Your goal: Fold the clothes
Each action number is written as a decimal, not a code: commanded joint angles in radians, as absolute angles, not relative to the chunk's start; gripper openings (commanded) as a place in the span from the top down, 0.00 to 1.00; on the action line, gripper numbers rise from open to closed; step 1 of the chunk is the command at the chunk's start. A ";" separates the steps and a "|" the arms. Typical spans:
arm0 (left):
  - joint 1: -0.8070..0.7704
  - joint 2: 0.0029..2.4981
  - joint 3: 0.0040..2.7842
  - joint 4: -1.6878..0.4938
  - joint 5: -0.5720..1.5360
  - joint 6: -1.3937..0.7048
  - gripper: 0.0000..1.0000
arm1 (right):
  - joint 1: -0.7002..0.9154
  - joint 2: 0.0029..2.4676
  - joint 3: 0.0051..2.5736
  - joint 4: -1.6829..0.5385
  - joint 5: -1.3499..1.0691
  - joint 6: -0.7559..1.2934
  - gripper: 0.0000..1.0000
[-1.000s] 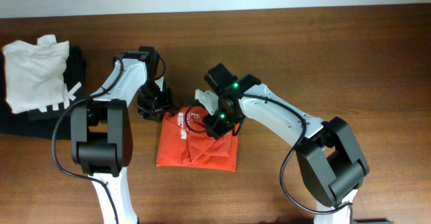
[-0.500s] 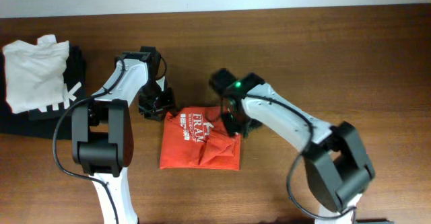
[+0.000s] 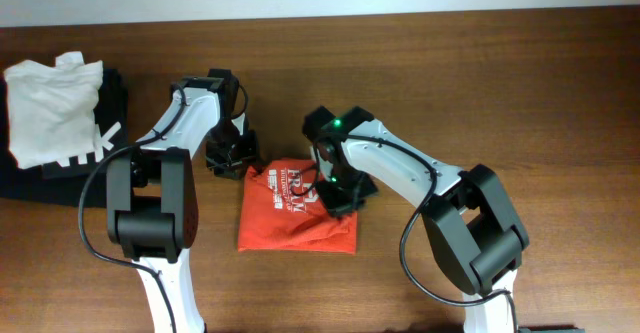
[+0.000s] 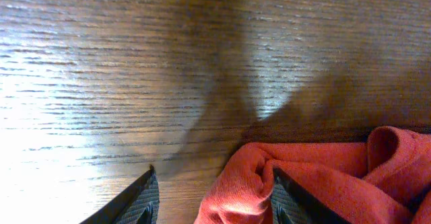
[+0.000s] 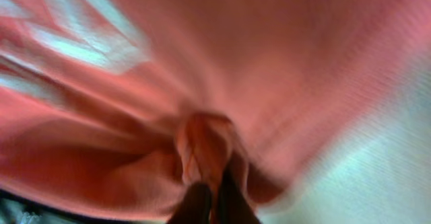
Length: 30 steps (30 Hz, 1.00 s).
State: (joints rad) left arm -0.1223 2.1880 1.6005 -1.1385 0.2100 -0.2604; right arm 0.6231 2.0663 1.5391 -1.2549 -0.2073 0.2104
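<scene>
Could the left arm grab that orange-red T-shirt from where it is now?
Probably yes. The left pincer stands open right at the bunched corner of the orange-red T-shirt, which lies partly between its jaws on the wood, and nothing blocks it.

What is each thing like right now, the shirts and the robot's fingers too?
Red shirt: folded, rumpled, lettering up.
White garment: bunched, lying on the black one.
Black garment: folded, partly covered.
Left fingers: open, shirt edge between them.
Right fingers: shut on a shirt fold.
</scene>
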 commanded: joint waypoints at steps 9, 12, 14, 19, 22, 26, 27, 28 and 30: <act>-0.125 2.195 1.623 -1.153 0.221 -0.207 0.48 | 0.599 2.025 1.537 -1.487 0.025 0.363 0.58; -0.124 2.195 1.733 -1.201 0.220 -0.176 0.48 | 0.588 1.909 1.538 -1.420 -0.035 0.376 0.58; -0.125 2.195 1.838 -1.224 0.221 -0.169 0.48 | 0.567 1.808 1.538 -1.319 -0.120 0.355 0.58; -0.183 2.196 1.857 -1.210 0.239 -0.099 0.47 | 0.569 1.816 1.525 -1.243 -0.211 0.266 0.65; -0.212 2.196 1.811 -1.187 0.239 -0.065 0.47 | 0.577 1.840 1.443 -1.238 -0.239 0.271 0.70; -0.223 2.196 1.718 -1.167 0.239 -0.066 0.47 | 0.582 1.840 1.273 -1.171 -0.334 0.270 0.72; -0.223 2.196 1.681 -1.163 0.239 -0.066 0.47 | 0.582 1.840 1.226 -1.141 -0.362 0.271 0.72; -0.223 2.196 1.654 -1.156 0.239 -0.066 0.47 | 0.582 1.840 1.197 -1.123 -0.367 0.270 0.72; -0.223 2.196 1.584 -1.150 0.239 -0.066 0.47 | 0.582 1.840 1.132 -1.060 -0.364 0.270 0.72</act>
